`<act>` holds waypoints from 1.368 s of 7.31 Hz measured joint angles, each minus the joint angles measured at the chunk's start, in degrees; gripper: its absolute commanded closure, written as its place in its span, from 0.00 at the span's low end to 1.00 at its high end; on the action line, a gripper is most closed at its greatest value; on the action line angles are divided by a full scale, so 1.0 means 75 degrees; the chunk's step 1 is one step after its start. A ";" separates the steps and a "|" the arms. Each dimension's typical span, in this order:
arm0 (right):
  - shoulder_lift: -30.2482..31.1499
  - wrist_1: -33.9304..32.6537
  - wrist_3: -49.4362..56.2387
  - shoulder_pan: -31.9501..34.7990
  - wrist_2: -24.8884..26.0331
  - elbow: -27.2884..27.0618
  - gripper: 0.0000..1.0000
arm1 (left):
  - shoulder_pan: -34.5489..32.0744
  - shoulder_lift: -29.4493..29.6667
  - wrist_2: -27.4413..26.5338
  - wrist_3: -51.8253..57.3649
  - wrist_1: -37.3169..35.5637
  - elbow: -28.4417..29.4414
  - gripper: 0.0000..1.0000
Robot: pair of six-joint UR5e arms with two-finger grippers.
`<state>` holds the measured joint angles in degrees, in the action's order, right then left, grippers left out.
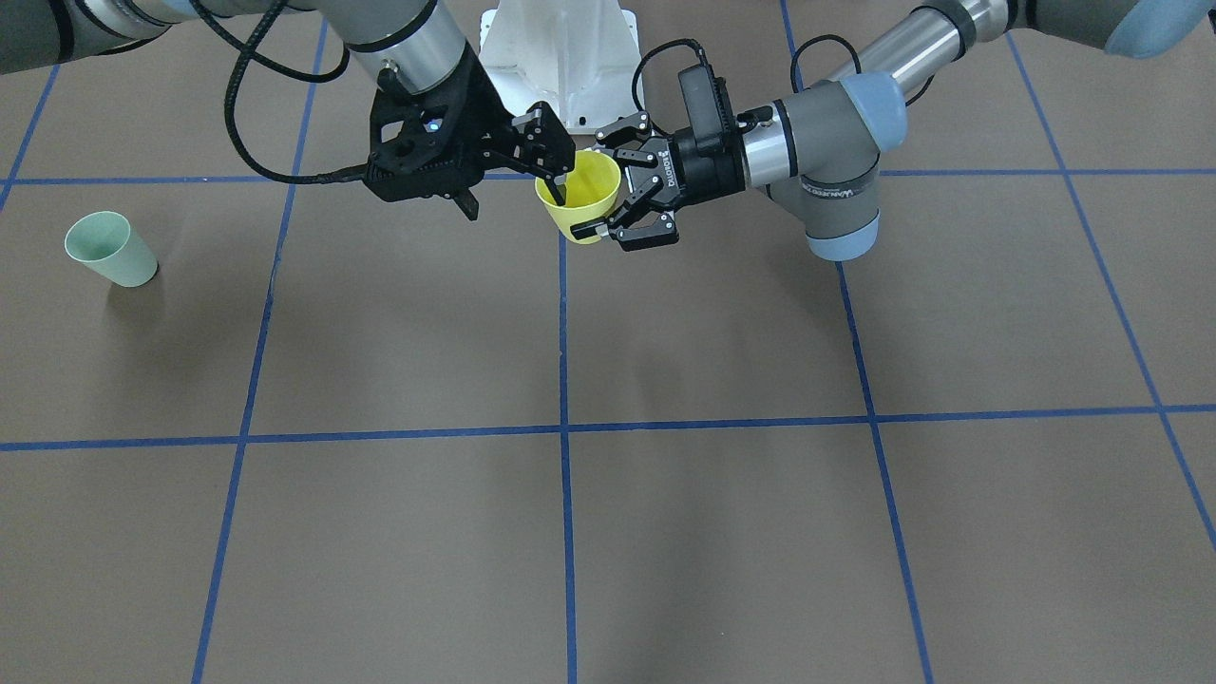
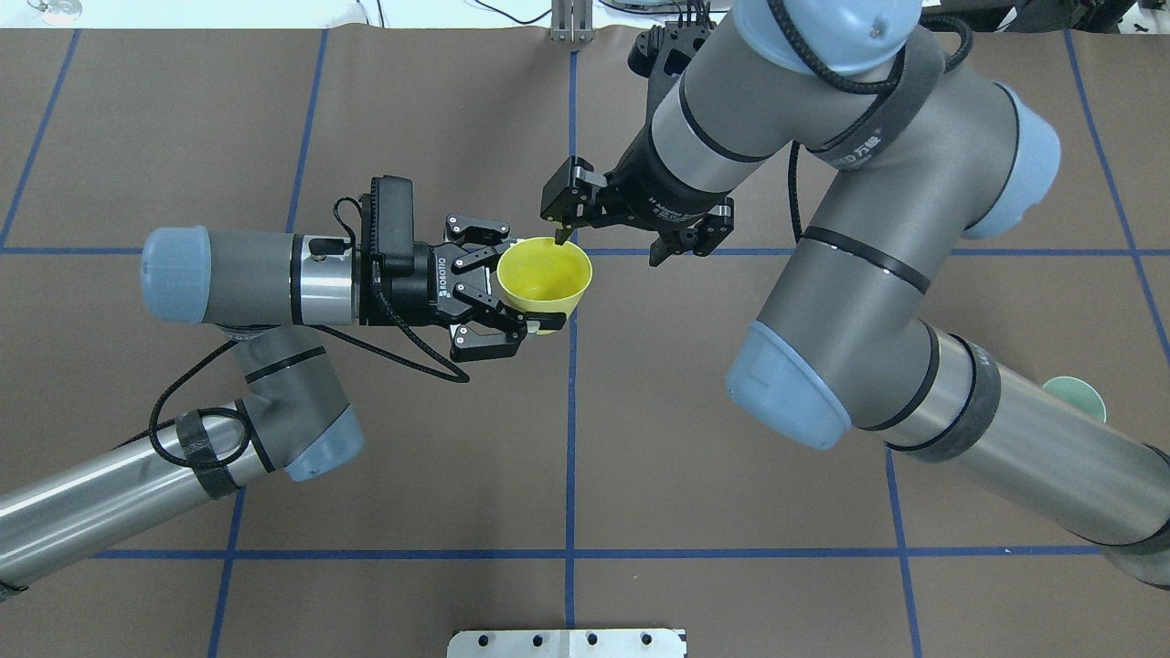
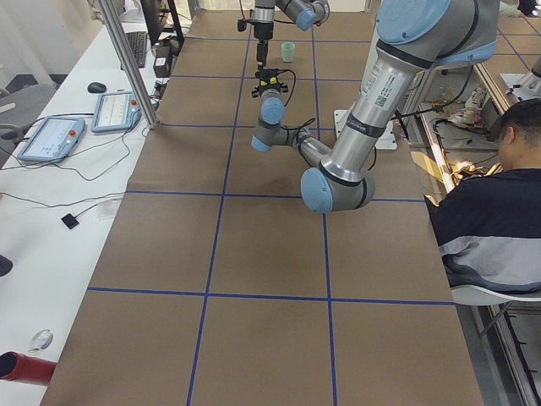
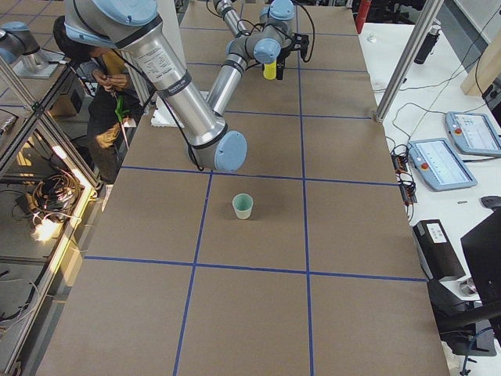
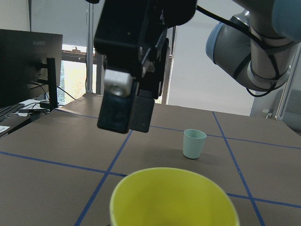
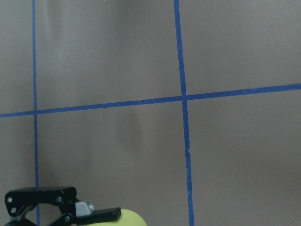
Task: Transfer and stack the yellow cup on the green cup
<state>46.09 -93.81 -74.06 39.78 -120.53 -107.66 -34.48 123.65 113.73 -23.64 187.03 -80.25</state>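
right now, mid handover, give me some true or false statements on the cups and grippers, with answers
1. The left gripper holds the yellow cup around its body. True.
2. The right gripper is shut on the yellow cup's rim. False: its jaws are spread wide, with one finger hovering above the rim.
3. The green cup lies on its side. False: it stands upright, mouth up.
4. The green cup stands on the robot's right side, apart from both grippers. True.
5. The yellow cup sits inside the green cup. False: they are well apart.
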 measured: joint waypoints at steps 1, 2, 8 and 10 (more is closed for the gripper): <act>-0.0060 -0.0101 -0.0011 -0.0182 0.0261 -0.0004 0.01 | 0.0006 0.0001 0.0000 0.0052 0.0000 0.0000 0.79; -0.0079 -0.0157 -0.0012 -0.0328 0.0481 -0.0003 0.02 | 0.0010 0.0001 -0.0001 0.0087 0.0000 0.0000 0.78; -0.0086 -0.0367 0.0584 -0.0578 0.0798 0.0004 0.22 | 0.0019 -0.0010 0.0000 0.0116 0.0010 0.0044 0.72; -0.0110 -0.0360 0.0944 -0.0609 0.0783 0.0001 0.41 | 0.0029 -0.0010 0.0000 0.0119 0.0011 0.0056 0.72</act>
<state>45.27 -96.51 -66.98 35.21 -114.66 -107.65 -34.26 123.57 113.73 -22.74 187.12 -79.83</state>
